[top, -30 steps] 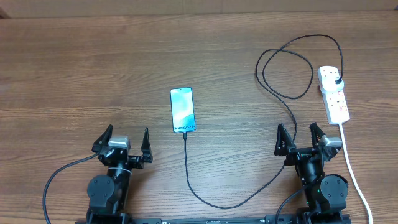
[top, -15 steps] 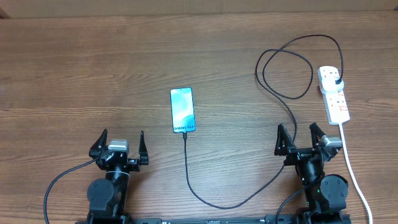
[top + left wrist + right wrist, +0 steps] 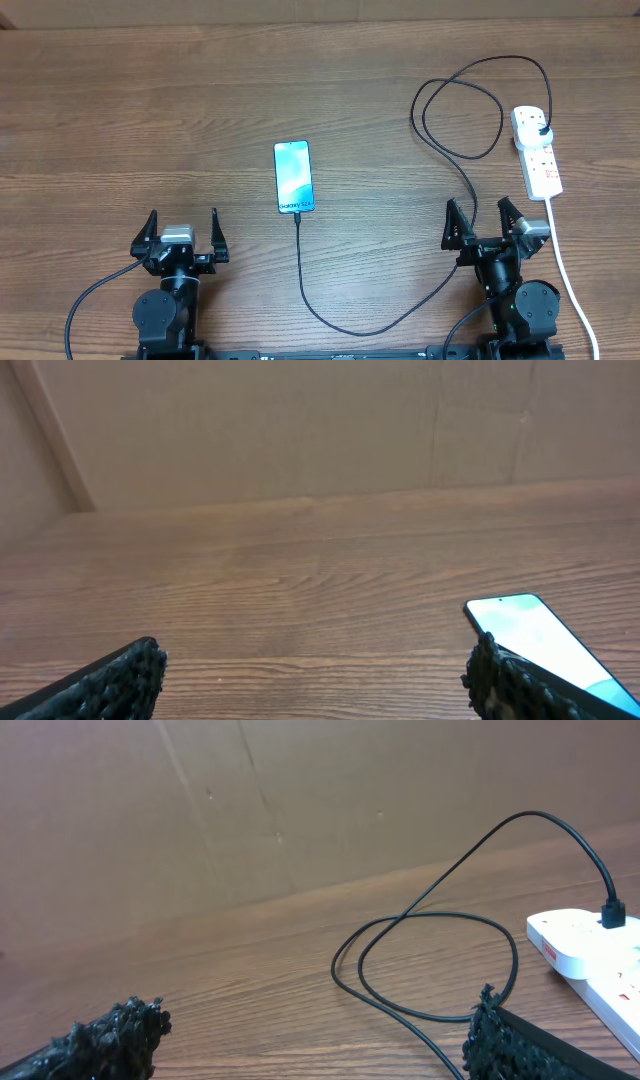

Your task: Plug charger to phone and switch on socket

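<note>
1. The phone [image 3: 293,177] lies flat and screen up near the middle of the wooden table [image 3: 120,120], its long sides running away from the robot. Bare wood surrounds it on every side.
2. The charger [image 3: 299,260] meets the phone's near short edge. It dips toward the robot, swings right, climbs past the right arm, loops once, and ends in a black plug [image 3: 541,132] seated in the socket [image 3: 537,150]. (Whether the tip is fully seated in the phone is too small to tell.)
3. The socket lies close to the table's right edge, well apart from the phone. Its white cord [image 3: 563,260] trails toward the robot.
4. The widest open room is the table's left and far-left area.
5. The left gripper [image 3: 183,220] sits near the table's front edge, down and left of the phone, with its jaws spread wide and holding nothing. In the left wrist view its fingers [image 3: 110,685] frame bare wood, and the phone [image 3: 530,635] is partly hidden behind the right one.
6. The right gripper [image 3: 478,205] is likewise spread wide and empty, just left of the socket. The charger runs along the table under the gap between its jaws.
7. The socket's switch position cannot be made out.
8. In the right wrist view the socket [image 3: 585,945] is cut off by the frame edge.
</note>
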